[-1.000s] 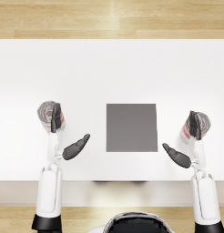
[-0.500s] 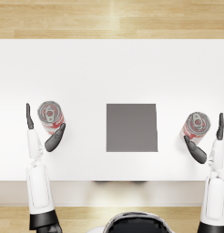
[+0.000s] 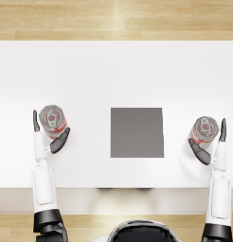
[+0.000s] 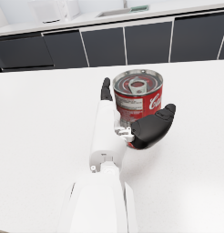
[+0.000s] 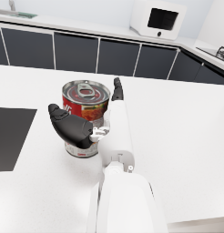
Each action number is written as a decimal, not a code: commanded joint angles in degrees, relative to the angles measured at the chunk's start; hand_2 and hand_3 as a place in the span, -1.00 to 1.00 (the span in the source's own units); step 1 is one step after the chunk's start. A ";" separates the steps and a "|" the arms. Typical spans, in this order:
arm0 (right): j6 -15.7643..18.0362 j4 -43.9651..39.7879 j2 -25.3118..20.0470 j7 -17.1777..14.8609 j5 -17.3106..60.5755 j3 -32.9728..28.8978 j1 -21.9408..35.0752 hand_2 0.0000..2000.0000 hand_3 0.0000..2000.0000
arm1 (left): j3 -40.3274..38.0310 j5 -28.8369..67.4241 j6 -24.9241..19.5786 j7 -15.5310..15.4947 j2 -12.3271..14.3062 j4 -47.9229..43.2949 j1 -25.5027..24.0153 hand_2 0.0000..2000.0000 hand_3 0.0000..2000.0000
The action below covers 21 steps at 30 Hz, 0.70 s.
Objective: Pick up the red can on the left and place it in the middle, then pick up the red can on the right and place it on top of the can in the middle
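The head view looks straight down on a white bench [image 3: 116,71] with a dark grey square mat [image 3: 137,132] at its middle. The left can [image 3: 53,120] stands upright well to the left of the mat and the right can [image 3: 204,130] stands upright well to the right of it, both on the bench top. The left hand [image 3: 47,134] brackets its can, with dark fingers straight along the can's outer side and the thumb crossing below it on the mat side. The right hand [image 3: 210,144] mirrors this around the right can. From above, it is not clear whether either hand touches its can.

The left wrist view shows more of that: the thumb [image 4: 152,127] lies across the red label of the can [image 4: 138,98], and the straight fingers [image 4: 105,88] run close along the far side, so the hand [image 4: 132,123] is spread wide about the can; a firm grip cannot be told. This view also shows the pull-tab lid and white lettering on the label. The right wrist view shows the same pose: the thumb [image 5: 70,125] sits in front of the can [image 5: 85,116], the fingers [image 5: 117,89] run past its other side, and the hand [image 5: 98,123] stands wide. An edge of the mat [image 5: 9,136] shows here too.

Only the wrist views show the room: a run of dark cabinet fronts [image 4: 132,43] under a pale counter, and a white microwave [image 5: 158,19] on that counter. The head view shows a wooden floor [image 3: 116,19] beyond the bench.
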 commanded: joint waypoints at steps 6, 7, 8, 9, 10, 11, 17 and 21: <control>-0.29 -8.83 -0.89 0.01 0.01 2.54 4.58 -1.00 -1.00 | -0.13 -0.01 0.00 0.00 0.60 8.75 5.18 -1.00 -1.00; -0.35 -10.39 -1.01 0.01 0.01 2.54 5.12 -1.00 -1.00 | -0.28 -0.01 0.00 0.00 0.69 8.75 5.19 -1.00 -1.00; -0.36 -10.91 -1.12 0.01 0.01 2.53 5.38 -1.00 -1.00 | -0.18 -0.01 0.00 0.00 0.78 10.13 6.04 -1.00 -1.00; -0.37 -11.75 -1.22 0.01 0.01 2.36 5.69 -1.00 -1.00 | 0.04 -0.01 0.00 0.00 0.87 10.79 6.55 -1.00 -1.00; -0.34 -11.35 -1.30 0.01 0.01 2.40 5.40 -1.00 -1.00 | -0.20 -0.01 0.00 0.00 0.95 11.70 7.18 -1.00 -1.00; -0.35 -12.24 -1.40 0.01 0.01 2.72 5.65 -1.00 -1.00 | -0.52 -0.01 0.00 0.00 1.02 12.22 7.54 -1.00 -1.00; 1.04 -14.78 -1.92 0.05 0.01 2.11 7.31 1.00 -0.35 | -1.76 -0.04 -1.64 -0.06 1.48 15.26 9.06 1.00 -0.02; 2.60 -10.99 -2.26 0.19 0.02 1.51 6.63 1.00 0.52 | -2.38 0.00 -1.43 -0.25 1.75 12.46 8.53 1.00 0.52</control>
